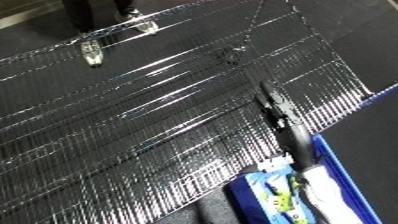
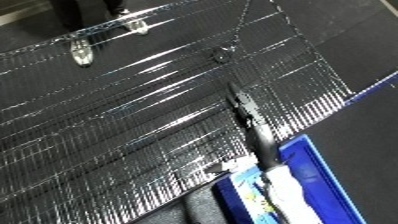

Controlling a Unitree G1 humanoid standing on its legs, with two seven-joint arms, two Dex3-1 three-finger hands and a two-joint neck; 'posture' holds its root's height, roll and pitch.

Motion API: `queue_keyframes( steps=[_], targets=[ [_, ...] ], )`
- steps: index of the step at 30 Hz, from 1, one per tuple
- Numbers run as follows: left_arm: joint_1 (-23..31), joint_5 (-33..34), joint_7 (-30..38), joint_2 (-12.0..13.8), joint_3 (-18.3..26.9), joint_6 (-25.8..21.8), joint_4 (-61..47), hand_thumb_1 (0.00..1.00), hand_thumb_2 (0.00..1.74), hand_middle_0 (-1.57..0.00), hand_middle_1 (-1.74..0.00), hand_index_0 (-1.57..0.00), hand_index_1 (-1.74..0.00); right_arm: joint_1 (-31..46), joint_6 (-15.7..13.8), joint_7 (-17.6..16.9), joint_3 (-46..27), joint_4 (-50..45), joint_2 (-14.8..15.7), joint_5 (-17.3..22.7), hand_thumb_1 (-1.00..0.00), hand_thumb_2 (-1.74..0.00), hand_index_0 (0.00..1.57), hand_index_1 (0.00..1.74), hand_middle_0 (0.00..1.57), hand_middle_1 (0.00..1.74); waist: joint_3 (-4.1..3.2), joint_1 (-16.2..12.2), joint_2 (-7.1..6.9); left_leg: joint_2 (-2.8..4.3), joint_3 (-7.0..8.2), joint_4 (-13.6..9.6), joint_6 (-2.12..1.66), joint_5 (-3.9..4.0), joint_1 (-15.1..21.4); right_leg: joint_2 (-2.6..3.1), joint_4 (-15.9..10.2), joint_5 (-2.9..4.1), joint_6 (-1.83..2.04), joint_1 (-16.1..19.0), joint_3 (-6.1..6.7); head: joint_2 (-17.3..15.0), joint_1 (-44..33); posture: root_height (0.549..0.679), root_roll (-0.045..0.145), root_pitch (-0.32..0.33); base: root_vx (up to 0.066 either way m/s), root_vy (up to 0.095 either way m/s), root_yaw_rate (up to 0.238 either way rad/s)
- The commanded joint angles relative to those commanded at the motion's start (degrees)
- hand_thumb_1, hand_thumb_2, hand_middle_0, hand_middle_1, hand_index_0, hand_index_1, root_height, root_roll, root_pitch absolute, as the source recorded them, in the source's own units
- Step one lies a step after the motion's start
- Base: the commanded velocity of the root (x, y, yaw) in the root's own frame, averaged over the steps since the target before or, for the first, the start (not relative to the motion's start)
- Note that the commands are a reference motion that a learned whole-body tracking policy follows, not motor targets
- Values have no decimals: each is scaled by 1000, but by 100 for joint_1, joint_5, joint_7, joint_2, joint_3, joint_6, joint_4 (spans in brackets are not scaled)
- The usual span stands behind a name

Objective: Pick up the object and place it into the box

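Note:
A blue bin (image 1: 343, 167) sits at the lower right, below the near edge of a wire shelf (image 1: 160, 115). Inside it lies a light blue and white packet (image 1: 271, 192) with yellow-green print. My right forearm (image 1: 322, 187), white, comes up over the bin. Its black hand (image 1: 282, 117) reaches out narrow and edge-on above the shelf's wires, just past the bin's far end. I see nothing in the hand, and its shape is blurred. My left hand shows in neither view.
The wire shelf fills most of both views and runs tilted from lower left to upper right. Dark floor lies around it. A thin blue strip (image 1: 384, 94) crosses the floor at the right edge.

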Motion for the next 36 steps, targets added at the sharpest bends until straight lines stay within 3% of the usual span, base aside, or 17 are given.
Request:
queue_keyframes(
  steps=[14,30,36],
  targets=[
    [202,129,-48,131,309,29,-160,1000,1740,-1570,-1740,-1570,-1740,87,-15,-46,213,124,235,-15,0,0,0,0,0,0,11,322,-141,-10,-216,138,10,59,-116,51,175,-90,-6,92,-184,-136,-546,671,35,-102,52,-29,106],
    [323,116,-130,180,303,85,-256,1000,1740,-1570,-1740,-1570,-1740,215,-179,-355,310,240,349,-121,0,0,0,0,0,0,96,355,-201,-29,-206,219,33,38,-175,22,240,-97,41,54,-184,-128,-754,670,33,-104,11,-2,0],
    [352,101,-147,188,330,98,-266,1000,1740,-1570,-1740,-1570,-1740,261,-179,-298,326,300,341,-137,0,0,0,0,0,0,108,350,-195,-31,-195,196,23,56,-188,12,197,-74,59,48,-182,-145,-805,670,33,-102,-4,4,-12]
  ],
)
